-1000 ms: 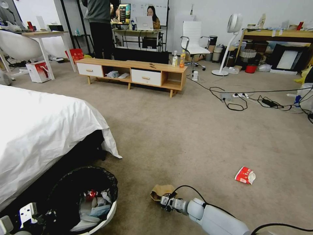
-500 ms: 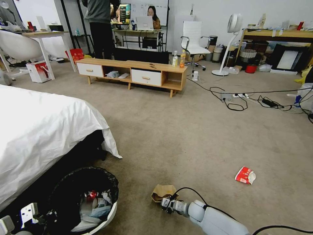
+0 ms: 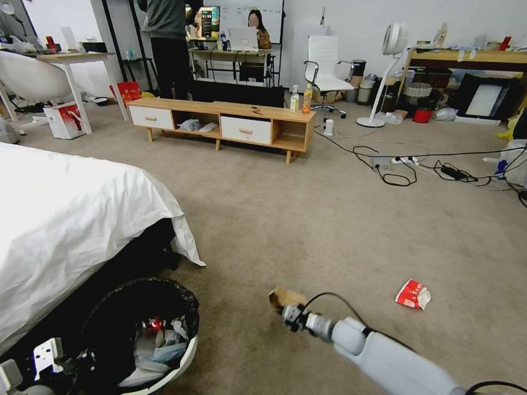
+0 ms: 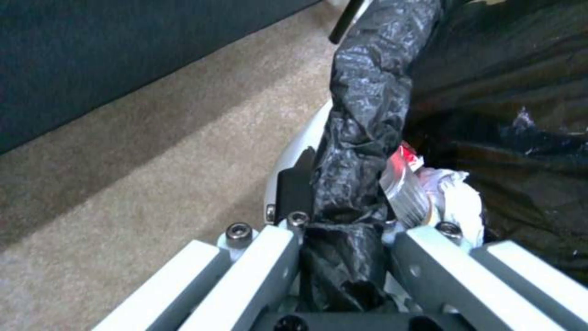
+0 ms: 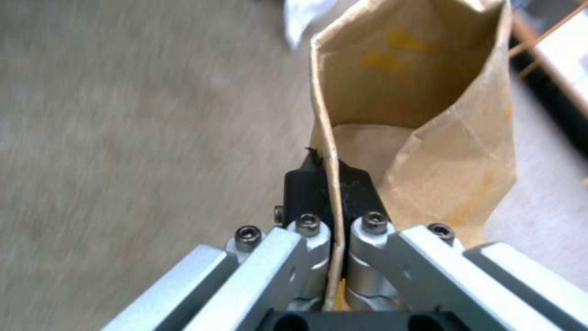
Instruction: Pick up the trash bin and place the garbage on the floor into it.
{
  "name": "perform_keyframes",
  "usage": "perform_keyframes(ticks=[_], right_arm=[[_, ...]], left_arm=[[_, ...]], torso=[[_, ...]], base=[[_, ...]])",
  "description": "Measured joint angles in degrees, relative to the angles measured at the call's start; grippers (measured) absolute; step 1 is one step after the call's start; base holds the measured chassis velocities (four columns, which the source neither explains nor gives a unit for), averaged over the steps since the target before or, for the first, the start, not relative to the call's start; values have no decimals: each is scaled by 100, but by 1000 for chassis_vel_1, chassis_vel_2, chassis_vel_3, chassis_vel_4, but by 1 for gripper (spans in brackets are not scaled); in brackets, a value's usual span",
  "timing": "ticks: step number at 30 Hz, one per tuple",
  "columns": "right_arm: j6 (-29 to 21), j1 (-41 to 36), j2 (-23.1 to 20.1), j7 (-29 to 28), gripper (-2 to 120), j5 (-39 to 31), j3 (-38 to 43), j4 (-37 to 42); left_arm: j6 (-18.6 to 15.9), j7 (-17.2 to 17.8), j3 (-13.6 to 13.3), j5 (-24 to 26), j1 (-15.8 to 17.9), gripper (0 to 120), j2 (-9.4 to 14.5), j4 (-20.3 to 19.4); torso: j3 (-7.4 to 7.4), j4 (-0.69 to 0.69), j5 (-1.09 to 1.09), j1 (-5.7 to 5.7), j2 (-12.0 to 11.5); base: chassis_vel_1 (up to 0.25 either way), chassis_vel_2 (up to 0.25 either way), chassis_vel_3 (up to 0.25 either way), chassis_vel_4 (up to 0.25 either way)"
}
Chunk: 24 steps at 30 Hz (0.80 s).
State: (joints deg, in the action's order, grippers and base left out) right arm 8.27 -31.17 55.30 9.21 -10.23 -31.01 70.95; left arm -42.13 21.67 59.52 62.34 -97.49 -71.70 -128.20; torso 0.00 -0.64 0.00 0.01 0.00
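The trash bin (image 3: pixel 185 355), white with a black bag over its rim, sits at the lower left beside the bed. It holds tissues and a red can. My left gripper (image 4: pixel 343 197) is shut on the bin's bag-covered rim (image 4: pixel 361 115), and its wrist shows in the head view at the bin's near edge (image 3: pixel 46 356). My right gripper (image 3: pixel 291 316) is shut on one wall of the brown paper bag (image 3: pixel 284 297), held just above the carpet. The paper bag (image 5: pixel 429 119) hangs open-side up between the fingers (image 5: pixel 300 184). A red-and-white packet (image 3: pixel 413 294) lies on the carpet to the right.
The white-sheeted bed (image 3: pixel 71 219) fills the left side. A low wooden bench (image 3: pixel 225 123) with upright drink bottles (image 3: pixel 301 100) stands ahead. Cables and a power strip (image 3: pixel 406 162) trail over the carpet at the right, near a fan stand (image 3: pixel 379 82).
My right gripper has risen and shifted slightly right and forward, lifting the paper bag off the carpet. The bin and left gripper have stayed put.
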Motion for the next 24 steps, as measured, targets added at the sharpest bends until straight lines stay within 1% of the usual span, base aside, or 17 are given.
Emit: perform_keyframes(ticks=[1,2,4,5,7,8,11,12,13,14,15,17,20,22,24], right_arm=[[-42,15,-166,-18,0,-80,114,396],[-42,15,-166,-18,0,-80,114,396],[-197,50,-451,-43,0,-334,396,1104],[-197,50,-451,-43,0,-334,396,1104],[-273,85,-562,-50,0,-461,564,1462],[-273,85,-562,-50,0,-461,564,1462],[-519,233,-727,-109,0,-1020,842,2367],[-519,233,-727,-109,0,-1020,842,2367],[-588,292,-751,-140,0,-1179,892,2609],[-712,435,-757,-208,0,-1454,931,3013],[-712,435,-757,-208,0,-1454,931,3013],[-908,723,-686,-399,0,-1784,906,3429],[-1031,950,-613,-548,0,-1975,854,3618],[-1218,1429,-456,-768,0,-2359,660,3886],[-1238,1565,-403,-849,0,-2460,580,3949]], left_arm=[[0,9,2,17,11,2,17,-17],[0,9,2,17,11,2,17,-17],[0,22,8,50,13,2,52,-58],[0,22,8,50,13,2,52,-58],[0,39,9,75,13,2,70,-87],[0,39,9,75,13,2,70,-87],[0,65,8,127,19,2,111,-143],[0,65,8,127,19,2,111,-143],[0,67,8,135,19,2,117,-160],[0,73,6,164,20,2,130,-191],[0,73,6,164,20,2,130,-191],[0,101,8,222,19,2,166,-253],[0,116,22,272,14,2,206,-289],[0,166,82,387,4,2,300,-349],[0,184,100,438,-3,2,332,-375]], torso=[[0,1,1,0,0],[0,1,1,0,0],[0,1,0,0,0],[0,1,0,0,0],[0,0,1,0,0],[0,0,1,0,0],[0,0,2,0,0],[0,0,2,0,0],[0,1,0,0,0],[0,0,-1,0,0],[0,0,-1,0,0],[0,1,0,0,0],[0,1,0,0,0],[0,2,0,0,0],[0,2,-1,0,0]], base=[[0,0,0,0],[0,0,0,0],[0,0,0,0],[0,0,0,0],[0,0,0,0],[0,0,0,0],[0,0,0,0],[0,0,0,0],[0,0,0,0],[0,0,0,0],[0,0,0,0],[0,0,0,0],[0,0,0,0],[0,0,0,0],[0,0,0,0]])
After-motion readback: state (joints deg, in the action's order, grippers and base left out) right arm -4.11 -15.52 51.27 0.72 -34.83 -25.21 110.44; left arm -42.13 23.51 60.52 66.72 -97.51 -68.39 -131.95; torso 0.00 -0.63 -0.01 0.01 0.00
